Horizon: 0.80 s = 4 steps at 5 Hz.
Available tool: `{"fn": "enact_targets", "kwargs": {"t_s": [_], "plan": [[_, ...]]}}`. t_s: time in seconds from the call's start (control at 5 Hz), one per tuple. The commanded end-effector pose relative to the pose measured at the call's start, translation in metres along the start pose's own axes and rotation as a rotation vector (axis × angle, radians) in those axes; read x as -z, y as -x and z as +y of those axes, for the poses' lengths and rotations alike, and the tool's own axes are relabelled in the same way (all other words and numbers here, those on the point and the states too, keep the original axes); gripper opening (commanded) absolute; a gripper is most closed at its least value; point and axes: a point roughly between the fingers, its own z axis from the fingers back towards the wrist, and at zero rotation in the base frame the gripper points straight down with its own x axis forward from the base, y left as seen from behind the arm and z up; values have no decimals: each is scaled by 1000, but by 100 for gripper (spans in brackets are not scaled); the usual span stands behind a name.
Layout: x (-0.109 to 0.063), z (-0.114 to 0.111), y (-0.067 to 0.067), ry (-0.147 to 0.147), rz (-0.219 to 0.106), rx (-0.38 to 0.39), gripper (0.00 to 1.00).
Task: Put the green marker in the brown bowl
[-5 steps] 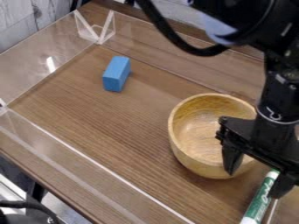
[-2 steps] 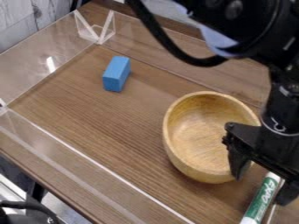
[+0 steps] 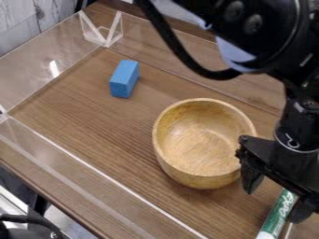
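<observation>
Wood-grain worktop now shows the brown bowl shoved leftward, away from the green marker lying just right of it, under the wide-open, empty fingers, lengthening the carry.

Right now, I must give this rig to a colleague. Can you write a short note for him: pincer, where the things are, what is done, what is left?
Pincer: open, pointing down, holding nothing, low at the right edge between the bowl and the marker.
Marker: lying on the table at the bottom right corner, just below the pincer, outside the bowl.
Bowl: upright on the table, empty, left of the pincer. It has slid to the left over the last second.
Blue block: farther back on the left, not part of the job.
Done: nothing yet. Left: grasp the marker, lift it, drop it in the bowl.
</observation>
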Motion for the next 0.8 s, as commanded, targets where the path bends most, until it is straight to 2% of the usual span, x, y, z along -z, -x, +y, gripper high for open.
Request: {"fn": "enact_targets", "kwargs": {"t_s": [0.0, 0.6], "plan": [[-1, -3, -8, 13, -36, -4, 100], [23, -2, -8, 25, -40, -13, 100]]}}
